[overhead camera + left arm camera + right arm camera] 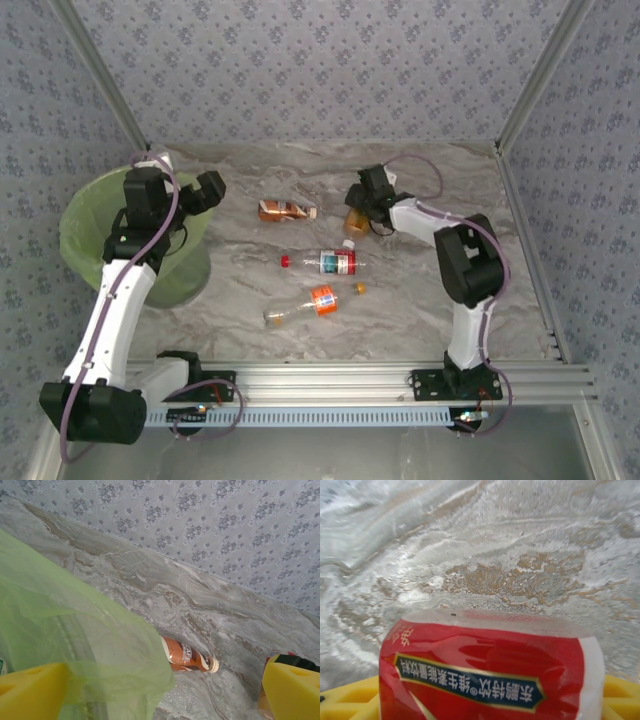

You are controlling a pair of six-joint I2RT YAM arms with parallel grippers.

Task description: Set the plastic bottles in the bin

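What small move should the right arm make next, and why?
Probably close the right gripper firmly on the red-labelled bottle before lifting. The bottle sits between its yellow fingers, but whether they already pinch it is unclear, so lifting now might leave it behind.

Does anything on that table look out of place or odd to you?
Two bottles lie on the table with their caps on: a red cap at the left end of the red-labelled bottle, and an orange cap at the right end of the orange-labelled bottle. Both those bottles lie on their sides.
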